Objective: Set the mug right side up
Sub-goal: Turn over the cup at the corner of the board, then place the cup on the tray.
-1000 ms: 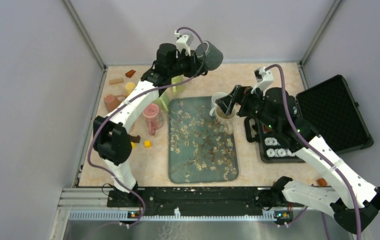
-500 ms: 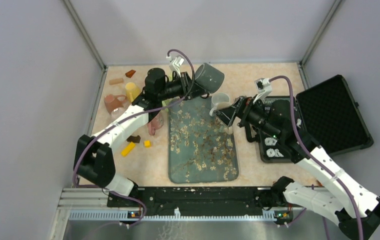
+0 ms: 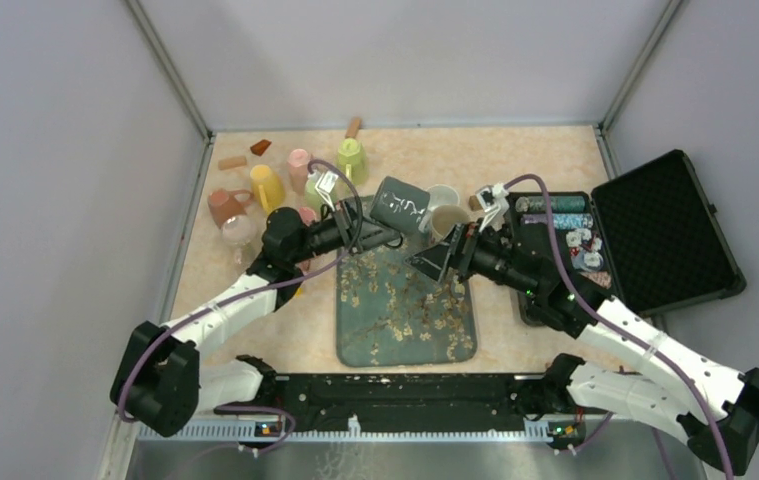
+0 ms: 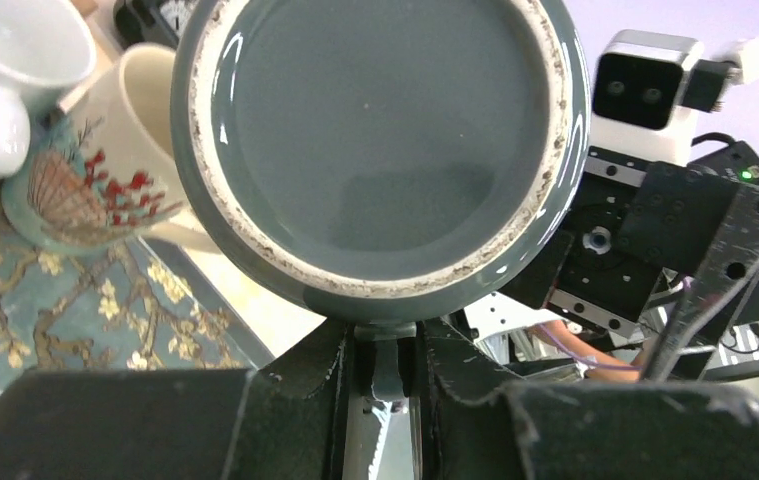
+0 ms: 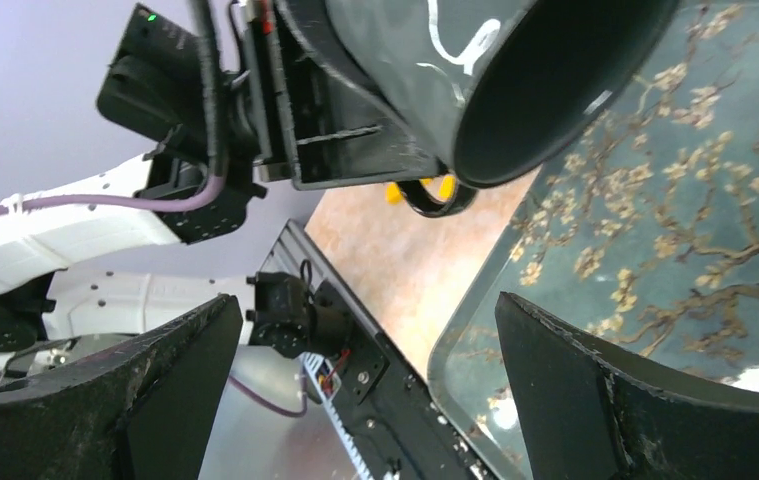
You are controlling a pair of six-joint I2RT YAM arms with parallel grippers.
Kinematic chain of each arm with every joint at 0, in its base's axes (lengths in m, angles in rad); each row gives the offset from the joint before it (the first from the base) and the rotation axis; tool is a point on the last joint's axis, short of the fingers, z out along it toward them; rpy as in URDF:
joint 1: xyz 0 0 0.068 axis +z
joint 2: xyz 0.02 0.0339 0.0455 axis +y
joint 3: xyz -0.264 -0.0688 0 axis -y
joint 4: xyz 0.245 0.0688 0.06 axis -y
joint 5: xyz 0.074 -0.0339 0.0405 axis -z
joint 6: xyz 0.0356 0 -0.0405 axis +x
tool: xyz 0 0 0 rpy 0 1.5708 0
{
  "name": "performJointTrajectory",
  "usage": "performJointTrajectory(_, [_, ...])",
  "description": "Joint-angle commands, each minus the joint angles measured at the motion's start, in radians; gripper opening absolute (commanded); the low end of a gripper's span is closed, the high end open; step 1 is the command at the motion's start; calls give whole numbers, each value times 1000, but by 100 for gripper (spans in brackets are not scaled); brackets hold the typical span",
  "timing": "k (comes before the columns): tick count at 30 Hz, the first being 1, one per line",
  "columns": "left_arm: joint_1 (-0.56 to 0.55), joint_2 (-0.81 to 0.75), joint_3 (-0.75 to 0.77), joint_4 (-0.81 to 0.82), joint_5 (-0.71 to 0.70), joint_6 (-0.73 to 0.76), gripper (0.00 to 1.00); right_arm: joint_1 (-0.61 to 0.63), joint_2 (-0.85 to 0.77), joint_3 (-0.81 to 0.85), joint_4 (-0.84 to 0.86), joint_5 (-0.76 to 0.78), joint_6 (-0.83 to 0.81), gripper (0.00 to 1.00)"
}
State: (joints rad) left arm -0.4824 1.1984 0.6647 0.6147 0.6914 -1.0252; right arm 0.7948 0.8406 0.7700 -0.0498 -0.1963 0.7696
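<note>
Grey mug (image 3: pixel 402 205): off the table, in the air over the far edge of the tray (image 3: pixel 405 335), near the middle of the table.
Mug's tilt: neither upright nor fully inverted. Its flat base faces back along the left arm. Its mouth (image 5: pixel 545 85) points down at the tray and toward the right arm. A white mark shows on its side.
Left gripper (image 4: pixel 385 368): clamped on the mug's handle, one finger on each side, with the mug's base filling the wrist view above them.
Right gripper (image 3: pixel 432 258): fingers spread wide, grasping nothing. It hangs over the far right part of the tray, just beside the mug's mouth and apart from it.
Tray: blue-green with a blossom pattern. It lies lengthwise from the table's near edge toward the centre, between the two arms.
White mug (image 3: pixel 443 195): upright at the tray's far right corner, just behind the cream one.
Cream mug (image 3: pixel 448 222): upright with a painted side, touching or almost touching the white mug — I cannot tell which.
Far left corner of the table: a loose group of cups — yellow cup (image 3: pixel 267 186), pink cup (image 3: pixel 298 164), green cup (image 3: pixel 351 158), brown cup (image 3: pixel 223 206).
Black case (image 3: pixel 670 225): open at the table's right edge, with small round pieces in the half nearer the tray.
</note>
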Motion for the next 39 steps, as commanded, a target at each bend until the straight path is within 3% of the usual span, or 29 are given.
performJointTrajectory(1, [-2, -72, -79, 280, -9, -118, 0, 98, 9, -1, 53, 96, 1, 99])
performJointTrajectory(10, [7, -117, -221, 472, -26, -270, 0, 139, 52, -53, 117, 124, 57, 96])
performJointTrajectory(25, [40, -11, -404, 887, -12, -518, 0, 167, 149, -55, 177, 155, 84, 89])
performJointTrajectory(39, [62, 51, -451, 1043, -7, -608, 0, 181, 204, -39, 183, 189, 97, 82])
